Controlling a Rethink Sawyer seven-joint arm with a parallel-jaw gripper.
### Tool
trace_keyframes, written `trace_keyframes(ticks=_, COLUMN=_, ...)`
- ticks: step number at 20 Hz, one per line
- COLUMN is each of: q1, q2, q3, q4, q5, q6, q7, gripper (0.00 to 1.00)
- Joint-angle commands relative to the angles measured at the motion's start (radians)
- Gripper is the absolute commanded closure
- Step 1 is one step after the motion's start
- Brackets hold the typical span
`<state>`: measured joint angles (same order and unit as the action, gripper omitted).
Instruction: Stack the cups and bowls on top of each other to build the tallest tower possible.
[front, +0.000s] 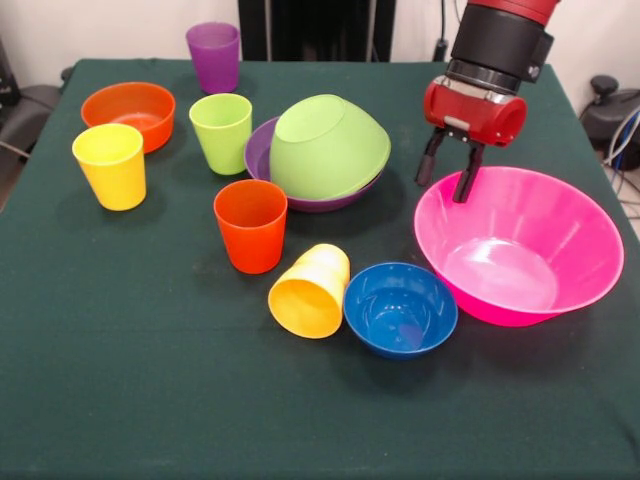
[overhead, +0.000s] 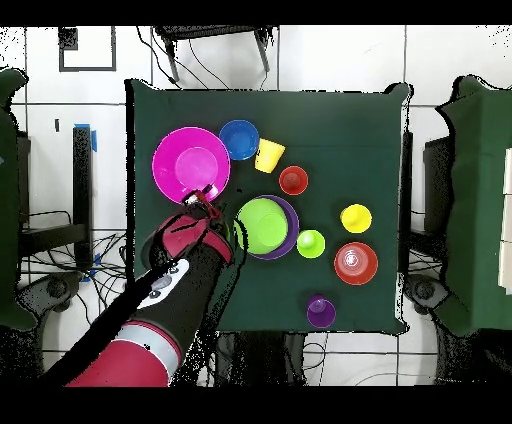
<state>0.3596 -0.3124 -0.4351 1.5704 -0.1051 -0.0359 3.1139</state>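
A: Sitting on the green surface (front: 120, 400) are five cups and five bowls, none stacked except one pair: the lime green bowl (front: 330, 145) lies upside down, tilted, inside the purple bowl (front: 268, 160), near the surface's middle.

B: And the cups?

A: The purple cup (front: 213, 57) stands upright by the far edge, the lime green cup (front: 221, 132) just beside the purple bowl, the yellow cup (front: 110, 165) toward the left edge, next to the orange bowl (front: 129, 113). The orange-red cup (front: 250, 225) stands upright in the middle. The yellow-orange cup (front: 310, 291) lies on its side, touching the blue bowl (front: 400, 309).

B: The end effector?

A: The end effector (front: 452, 172) hangs over the far rim of the big pink bowl (front: 520, 245) toward the right edge, its two dark fingers (front: 467, 178) spread slightly and holding nothing.
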Motion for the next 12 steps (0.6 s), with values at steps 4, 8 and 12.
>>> trace_keyframes(ticks=4, q1=-0.027, q2=0.014, q3=0.116, q4=0.012, q5=-0.059, q6=0.005, q7=-0.044, gripper=0.0)
trace_keyframes(ticks=8, q1=-0.037, q2=-0.011, q3=0.128, q4=0.024, q5=-0.066, q6=0.024, q7=-0.052, gripper=0.0)
trace_keyframes(ticks=12, q1=-0.05, q2=-0.037, q3=0.148, q4=0.031, q5=-0.073, q6=0.05, q7=-0.063, gripper=0.0)
